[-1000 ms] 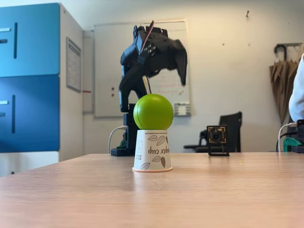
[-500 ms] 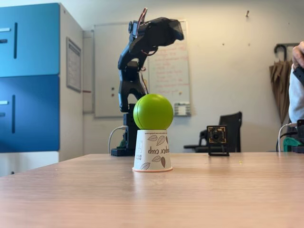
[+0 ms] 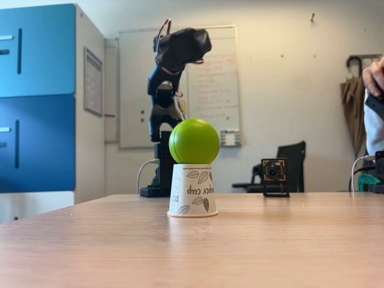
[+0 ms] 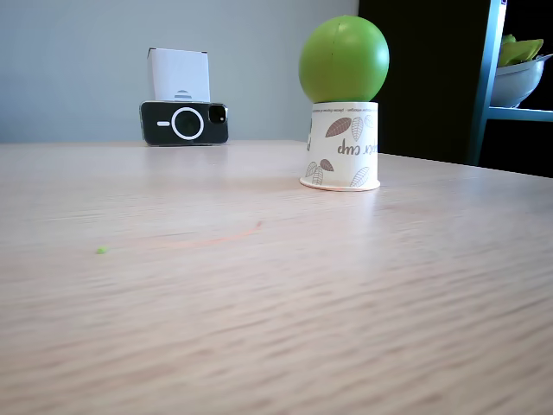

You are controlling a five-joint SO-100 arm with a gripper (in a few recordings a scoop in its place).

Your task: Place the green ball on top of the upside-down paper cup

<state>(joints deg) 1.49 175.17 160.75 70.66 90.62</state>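
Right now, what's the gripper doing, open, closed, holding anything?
Gripper: raised well above the green ball, holding nothing; open or shut cannot be told. The ball sits on the paper cup.

The green ball [image 3: 194, 141] sits on the upturned paper cup [image 3: 192, 190]; my pincer [image 3: 193, 41] is raised behind, well above it.

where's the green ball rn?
The smooth lime-green ball sits on the upturned base of the white leaf-printed paper cup, near the middle of the wooden table in both fixed views; the tool is raised behind it.
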